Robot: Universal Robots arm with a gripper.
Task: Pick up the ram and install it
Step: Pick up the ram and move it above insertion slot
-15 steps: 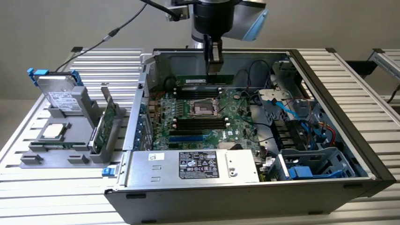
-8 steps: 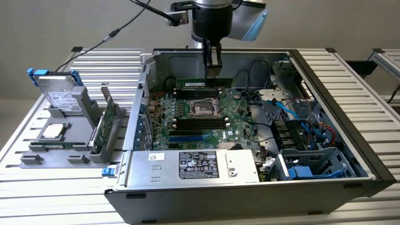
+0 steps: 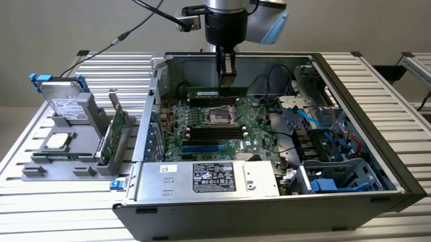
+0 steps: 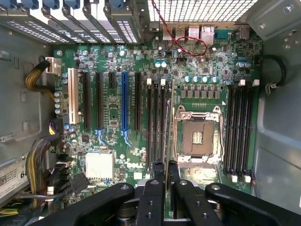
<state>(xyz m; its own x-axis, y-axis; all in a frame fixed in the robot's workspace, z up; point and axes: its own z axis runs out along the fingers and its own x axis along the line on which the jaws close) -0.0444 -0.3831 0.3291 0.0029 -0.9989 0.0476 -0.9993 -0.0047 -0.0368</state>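
In the exterior view an open computer case [image 3: 350, 151] lies on a slatted metal tabletop [image 3: 60, 212], with the arm reaching down into it from above. The end effector [image 3: 227, 75] is clamped on the ram [image 3: 209, 92], a long green stick held level and on edge. It hangs low over the far part of the motherboard [image 3: 215, 132], just beyond the processor socket [image 3: 221, 117]. From here I cannot tell whether the stick touches the board. This view also takes in the surroundings. A labelled power supply [image 3: 209, 179] sits at the near end of the case. A grey holder [image 3: 64, 151] stands on the exterior view's left, outside the case. It carries a silver drive [image 3: 62, 98] with blue clips and a taller green card [image 3: 116, 128]. The wrist view looks straight down past the two black fingers [image 4: 155, 188], which are closed together on the ram [image 4: 167, 132]. The stick shows as a thin edge running away from the end effector [image 4: 165, 172]. This view shows the alignment, which the outside camera does not. The stick's edge runs parallel to a bank of memory slots [image 4: 156, 122] with white latches. It lies at the side of that bank next to the processor socket [image 4: 196, 136]. A second bank [image 4: 237, 127] lies on the socket's other side, and the expansion slots [image 4: 101, 106] are further off.
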